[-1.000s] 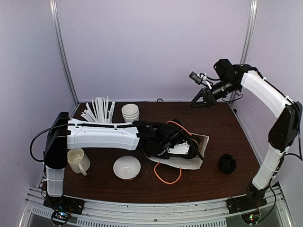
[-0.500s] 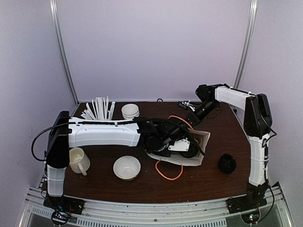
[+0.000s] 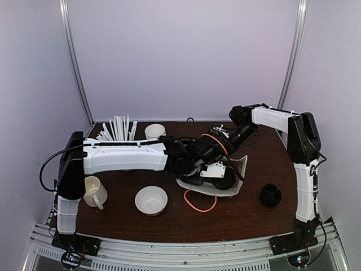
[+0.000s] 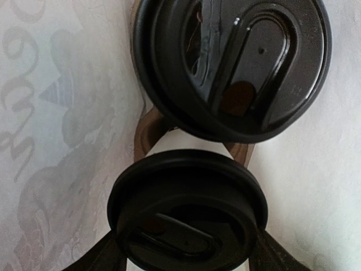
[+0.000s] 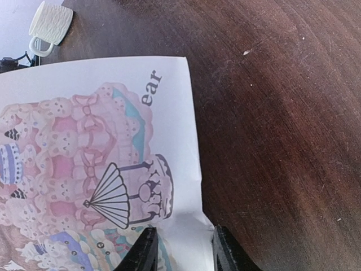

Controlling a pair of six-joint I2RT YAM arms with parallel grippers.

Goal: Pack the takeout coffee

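A white paper bag (image 3: 240, 169) with orange cord handles lies in the middle of the table. Its printed face fills the left half of the right wrist view (image 5: 84, 113). My left gripper (image 4: 186, 261) is deep inside the bag. It is shut on a takeout coffee cup (image 4: 189, 209) with a black lid, one finger (image 4: 96, 257) on each side below the rim. The other black-lidded takeout coffee (image 4: 237, 62) lies just beyond, lid towards the camera. My right gripper (image 3: 227, 135) (image 5: 185, 248) is at the bag's far edge. Its fingers stand apart, straddling the bag's corner.
A white handled mug (image 3: 93, 192) and a white bowl (image 3: 151, 200) sit at the front left. White sticks (image 3: 115, 130) and a stack of lidless cups (image 3: 155, 131) stand at the back left. A loose black round thing (image 3: 271, 195) lies at the right. An orange cord loop (image 3: 198, 206) trails towards the front.
My right arm has swung down from high at the back right to the bag's far edge. The bag's right side has lifted a little. My left arm stays in the bag.
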